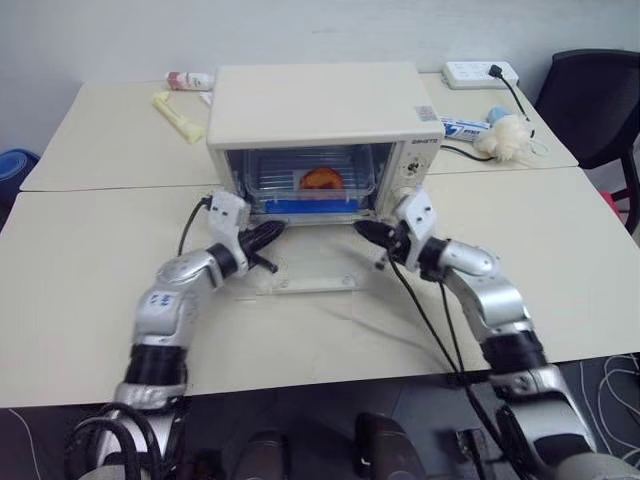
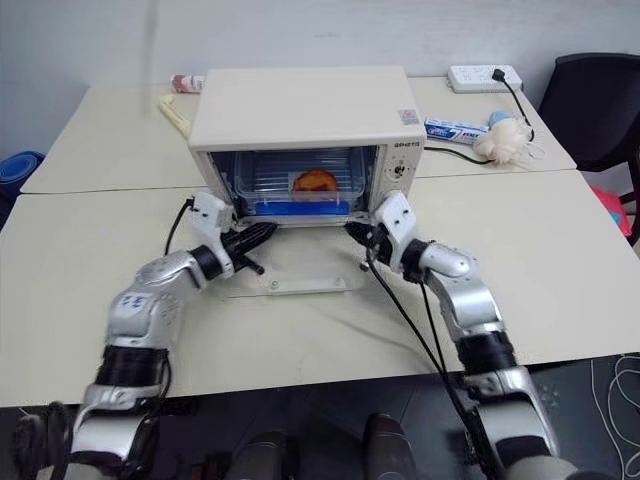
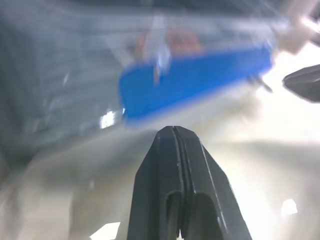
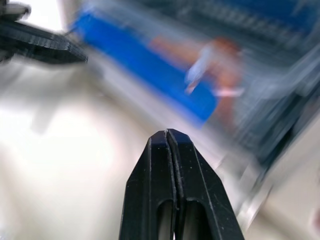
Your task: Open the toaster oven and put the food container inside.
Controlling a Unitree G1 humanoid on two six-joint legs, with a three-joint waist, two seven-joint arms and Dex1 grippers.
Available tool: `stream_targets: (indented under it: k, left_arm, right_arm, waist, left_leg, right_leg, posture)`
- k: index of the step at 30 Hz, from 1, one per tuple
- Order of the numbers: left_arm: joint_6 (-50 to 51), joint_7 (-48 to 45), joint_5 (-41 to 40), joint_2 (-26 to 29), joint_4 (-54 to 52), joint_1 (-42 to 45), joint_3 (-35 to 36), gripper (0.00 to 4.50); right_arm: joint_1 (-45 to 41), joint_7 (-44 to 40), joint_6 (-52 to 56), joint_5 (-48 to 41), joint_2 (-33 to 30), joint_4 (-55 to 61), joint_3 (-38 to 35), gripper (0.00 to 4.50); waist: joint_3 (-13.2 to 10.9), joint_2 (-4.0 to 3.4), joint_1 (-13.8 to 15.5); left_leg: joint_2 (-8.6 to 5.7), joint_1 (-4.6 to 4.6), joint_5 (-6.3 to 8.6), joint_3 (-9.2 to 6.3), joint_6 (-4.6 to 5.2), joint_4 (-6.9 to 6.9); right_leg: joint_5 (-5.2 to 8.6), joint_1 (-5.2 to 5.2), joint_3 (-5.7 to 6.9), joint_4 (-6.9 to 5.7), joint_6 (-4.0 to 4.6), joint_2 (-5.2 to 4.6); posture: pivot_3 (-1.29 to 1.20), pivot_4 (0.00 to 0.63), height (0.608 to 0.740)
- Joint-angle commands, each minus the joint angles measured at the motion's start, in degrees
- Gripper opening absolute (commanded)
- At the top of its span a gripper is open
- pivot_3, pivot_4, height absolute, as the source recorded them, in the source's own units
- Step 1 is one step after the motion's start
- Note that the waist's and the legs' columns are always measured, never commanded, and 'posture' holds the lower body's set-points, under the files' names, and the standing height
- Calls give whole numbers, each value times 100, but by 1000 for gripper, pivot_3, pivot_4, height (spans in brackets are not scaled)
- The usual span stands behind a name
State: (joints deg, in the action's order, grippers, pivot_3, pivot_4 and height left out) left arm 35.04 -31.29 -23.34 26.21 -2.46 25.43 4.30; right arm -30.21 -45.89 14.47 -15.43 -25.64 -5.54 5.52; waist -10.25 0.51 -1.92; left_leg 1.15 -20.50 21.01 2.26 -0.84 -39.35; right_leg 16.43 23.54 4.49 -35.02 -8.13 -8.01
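The cream-white toaster oven (image 1: 315, 100) stands at the middle of the table with its glass door (image 1: 310, 272) folded down flat in front of it. Inside on the rack sits the food container (image 1: 312, 188), clear, with a blue strip along its near edge and orange food showing. My left gripper (image 1: 275, 232) is shut and empty, hovering over the door just before the container's left corner. My right gripper (image 1: 362, 228) is likewise shut and empty, by the container's right corner. The left wrist view shows the blue strip (image 3: 195, 82) just past my shut fingertips (image 3: 172, 131).
Behind the oven lie a yellow object (image 1: 178, 116) and a small bottle (image 1: 190, 80) at the left, and a power strip (image 1: 480, 72), a tube (image 1: 462, 126) and a white fluffy thing (image 1: 505, 135) at the right. A black chair (image 1: 595, 100) stands far right.
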Motion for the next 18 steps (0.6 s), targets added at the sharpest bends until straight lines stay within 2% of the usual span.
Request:
stream_targets:
  k: [1, 4, 7, 10, 13, 14, 16, 18]
  left_arm:
    - [418, -633, -419, 660, -791, -577, 360, 563]
    - [154, -1312, -838, 1080, -1103, -1111, 834, 1490]
    - [-722, -2582, -1132, 1507, -1224, -1758, 1433, 2417]
    - [-1686, -3825, -1174, 1884, -1008, -2246, 1784, 3284]
    - [-2121, -4501, -1228, 2169, -697, -2377, 1974, 4269]
    - [-2249, -4633, -1267, 2188, -621, -2358, 2020, 4478]
    - [-2516, -4681, -1242, 2229, -566, -2153, 2067, 4478]
    - [-2281, -4655, -1504, 2322, -815, -1976, 2081, 4478]
  right_arm:
    - [317, -278, 301, -435, -440, 814, -529, 0]
    - [585, -448, 166, -492, -796, 749, -840, 0]
    - [739, -908, -362, -384, -1114, 242, -939, 0]
    - [744, -1479, -999, -247, -1222, -484, -788, 0]
    - [635, -1956, -1664, 1, -1203, -1204, -532, 0]
    - [593, -2073, -1815, 43, -1189, -1349, -484, 0]
    - [494, -2187, -1885, 11, -1042, -1636, -430, 0]
    - [408, -2267, -1852, -101, -833, -1884, -430, 0]
  waist:
    - [0, -1, 17]
    - [-1, -1, 42]
    - [-1, 0, 62]
    - [-1, -1, 57]
    - [-3, -5, 45]
    - [-5, -8, 45]
    - [-6, -10, 36]
    - [-7, -9, 36]
  left_leg:
    - [0, 0, 0, 0, 0, -1]
    - [0, 3, 0, 4, 0, -7]
    - [0, 3, 1, 4, 0, -7]
    - [0, 3, 3, 10, -1, -1]
    - [0, 7, 4, 16, 0, 0]
    - [0, 8, 4, 17, 1, 1]
    - [0, 8, 5, 18, 3, 1]
    - [4, 7, 5, 16, 3, 0]
  right_leg:
    - [0, 0, -1, 2, 0, 0]
    - [0, -5, -5, 2, 0, -1]
    - [0, -7, -5, 5, 0, -1]
    - [1, -7, -5, 15, 1, 0]
    - [1, -7, -6, 16, 2, 1]
    - [1, -7, -8, 14, 2, 1]
    - [1, -7, -9, 13, 2, 0]
    - [1, -7, -7, 11, 2, 2]
  posture:
    - [0, 150, 740]
    - [0, 150, 740]
    - [0, 150, 740]
    - [0, 150, 740]
    - [0, 150, 740]
    - [0, 150, 740]
    - [0, 150, 740]
    - [0, 150, 740]
